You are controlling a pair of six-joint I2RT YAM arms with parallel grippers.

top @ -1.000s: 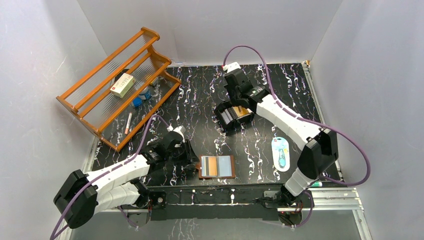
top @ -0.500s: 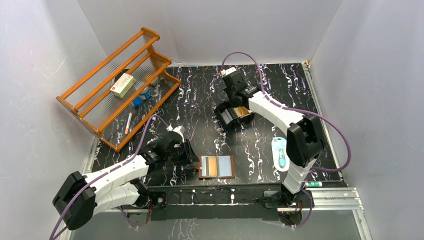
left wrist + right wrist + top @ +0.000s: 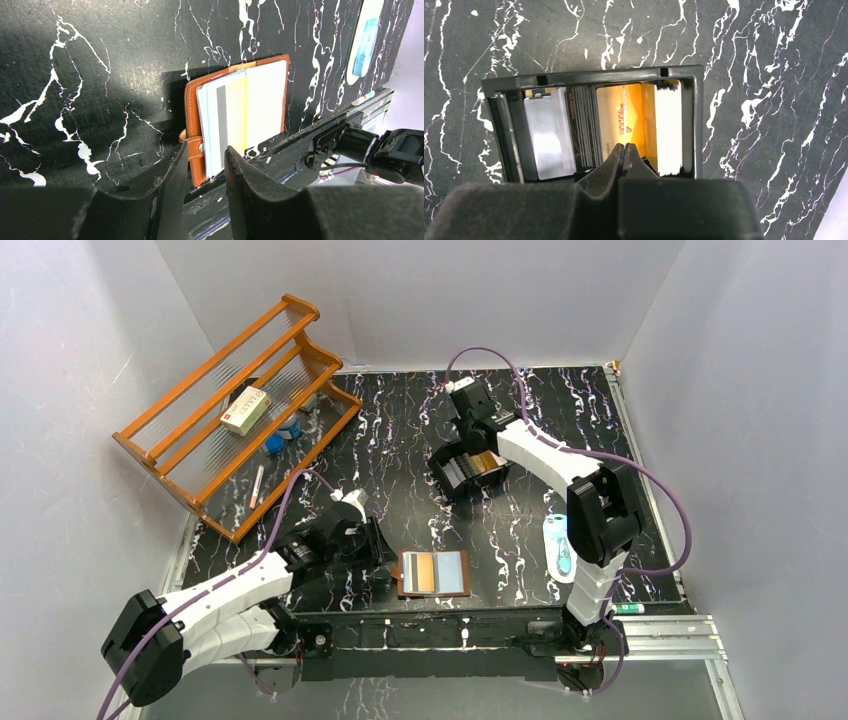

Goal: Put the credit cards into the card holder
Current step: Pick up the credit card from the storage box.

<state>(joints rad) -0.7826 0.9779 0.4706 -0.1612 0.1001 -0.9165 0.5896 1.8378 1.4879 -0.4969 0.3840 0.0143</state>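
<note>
The brown card holder [image 3: 434, 573] lies open near the front edge, with grey, yellow and white cards in its sleeves. In the left wrist view, its snap strap [image 3: 196, 150] sits between the jaws of my open left gripper [image 3: 206, 150], which is at the holder's left edge [image 3: 387, 558]. My right gripper [image 3: 477, 454] reaches down into the black tray [image 3: 589, 77]. There it is shut on the top edge of an upright orange-gold credit card [image 3: 612, 112]. More cards stand in the tray: silver [image 3: 546, 135] on the left, white [image 3: 669, 130] on the right.
A wooden rack [image 3: 190, 400] stands tilted at the back left with a small box [image 3: 245, 408] on it. A white-and-blue packet [image 3: 563, 547] lies at the right, also in the left wrist view [image 3: 365, 40]. A metal rail [image 3: 640, 632] runs along the front edge.
The right arm's elbow has swung inward to the left while its gripper stayed over the tray on the orange card. The left arm has barely moved.
</note>
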